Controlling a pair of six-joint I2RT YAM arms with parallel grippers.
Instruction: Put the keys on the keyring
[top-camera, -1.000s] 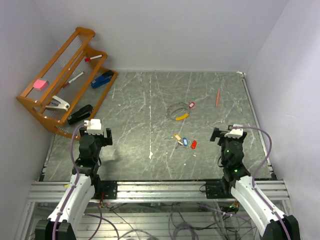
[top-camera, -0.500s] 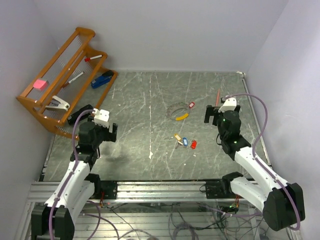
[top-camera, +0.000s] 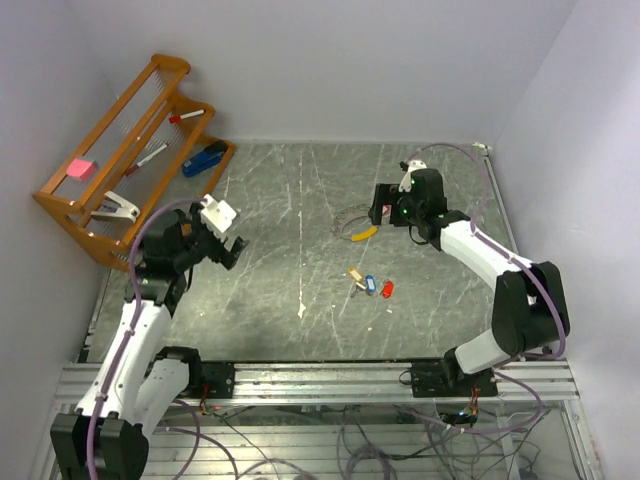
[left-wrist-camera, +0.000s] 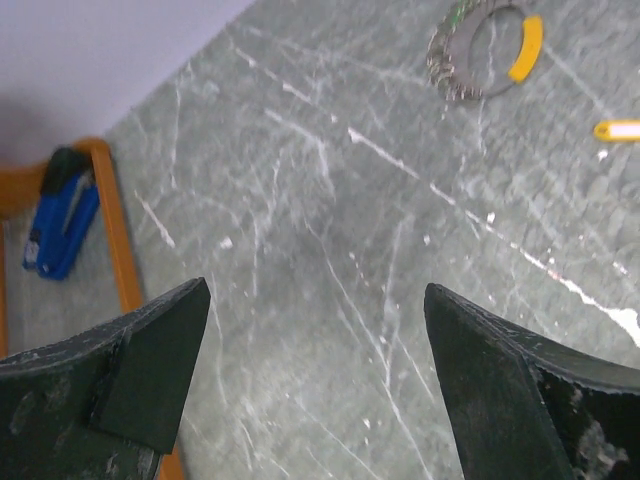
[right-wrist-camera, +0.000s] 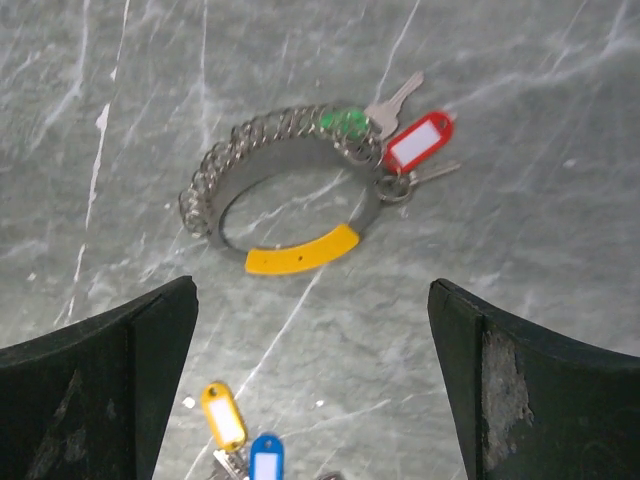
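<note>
The keyring (right-wrist-camera: 250, 138) is a silvery coiled loop with a curved yellow piece (right-wrist-camera: 303, 250), and a red-tagged key (right-wrist-camera: 418, 142) and a plain one (right-wrist-camera: 345, 122) lie at its rim. In the top view its yellow piece (top-camera: 366, 233) lies mid-table. Loose keys lie nearer: yellow tag (top-camera: 356, 274), blue tag (top-camera: 369, 284) and red tag (top-camera: 387, 289). My right gripper (right-wrist-camera: 310, 300) hovers open just above the keyring, holding nothing. My left gripper (top-camera: 228, 238) hangs open over bare table at the left, far from the keys, with the keyring (left-wrist-camera: 480, 50) far ahead in its wrist view.
A wooden rack (top-camera: 110, 170) leans against the left wall, holding a blue stapler (top-camera: 205, 158), a pink block (top-camera: 80, 168), a white stapler (top-camera: 115, 207) and markers. Walls close the table on three sides.
The right arm has reached forward and left until its gripper is over the keyring. The left gripper has lifted and moved forward-right. Both stay open.
</note>
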